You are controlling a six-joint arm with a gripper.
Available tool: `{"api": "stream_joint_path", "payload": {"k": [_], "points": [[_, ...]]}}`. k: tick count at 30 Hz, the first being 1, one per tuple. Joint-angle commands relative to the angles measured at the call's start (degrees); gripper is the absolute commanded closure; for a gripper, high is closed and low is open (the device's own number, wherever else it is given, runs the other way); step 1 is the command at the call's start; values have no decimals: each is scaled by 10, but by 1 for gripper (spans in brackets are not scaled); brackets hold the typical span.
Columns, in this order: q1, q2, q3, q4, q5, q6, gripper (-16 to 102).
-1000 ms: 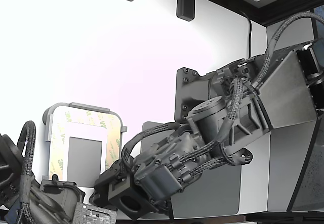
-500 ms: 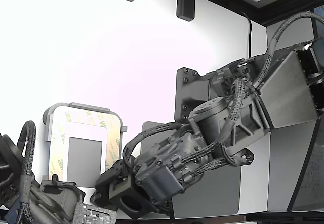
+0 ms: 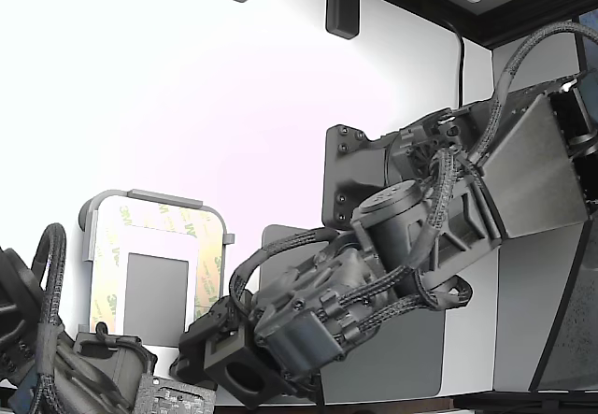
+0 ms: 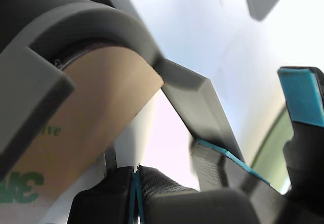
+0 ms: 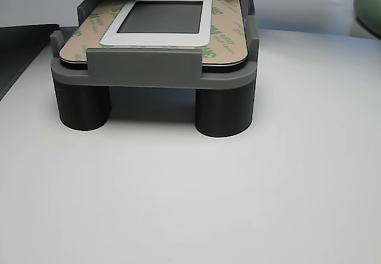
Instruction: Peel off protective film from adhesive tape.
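Tool [image 4: 243,128] sits with its blue-padded jaws closed beside the protective film [image 5: 225,34], all of it stuck on the plate in the grey holder [image 5: 152,73], so I'd catch a corner edge and peel low and slow.

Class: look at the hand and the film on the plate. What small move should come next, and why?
Probably open the hand and ease it in to pinch the film's rounded corner. The film still lies flat on all sides of the plate, and the blue-padded fingers are shut, holding nothing.

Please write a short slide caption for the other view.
Plate bordered by 3M-printed protective film sits in a grey fixture.
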Motion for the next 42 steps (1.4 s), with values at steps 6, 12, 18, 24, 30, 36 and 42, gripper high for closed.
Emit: {"api": "stream_joint_path", "payload": {"k": [6,12,18,24,30,36,42], "points": [[-4,26,-9,4,1,0,96],[-4,31,-1,-1,2,0,96],[-5,16,-33,18,2,-13,96],[-9,8,-36,12,-3,-21,96],[-17,2,-26,-6,-16,-28,96],[-18,-2,-29,-6,-18,-31,96],[-24,-6,-26,-13,-24,-33,96]]}}
